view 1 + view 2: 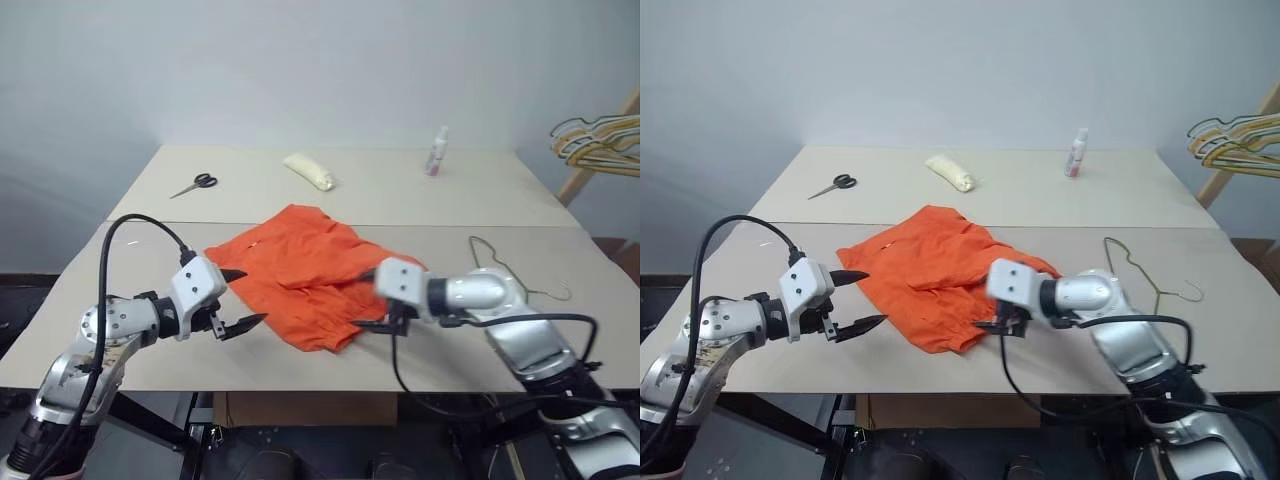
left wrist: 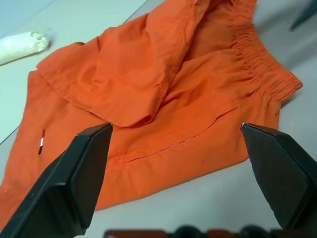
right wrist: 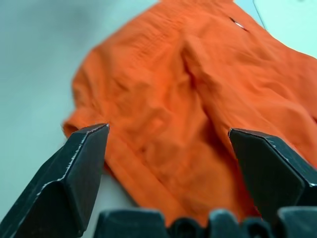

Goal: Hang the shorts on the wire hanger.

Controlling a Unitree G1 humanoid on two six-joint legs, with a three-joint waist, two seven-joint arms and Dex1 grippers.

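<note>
The shorts (image 1: 305,273) lie crumpled on the table (image 1: 420,200) between both grippers. Left gripper (image 1: 240,298) hovers beside their left edge, fingers spread, empty. Right gripper (image 1: 992,322) sits at their right edge, likewise spread, gripping nothing. The wire hanger (image 1: 510,272) lies beyond the right arm.

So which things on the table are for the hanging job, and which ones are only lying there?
For the job:
- the shorts
- the wire hanger

Only lying there:
- scissors
- cream-coloured roll
- small bottle
- bunch of coloured hangers, beyond the table
</note>
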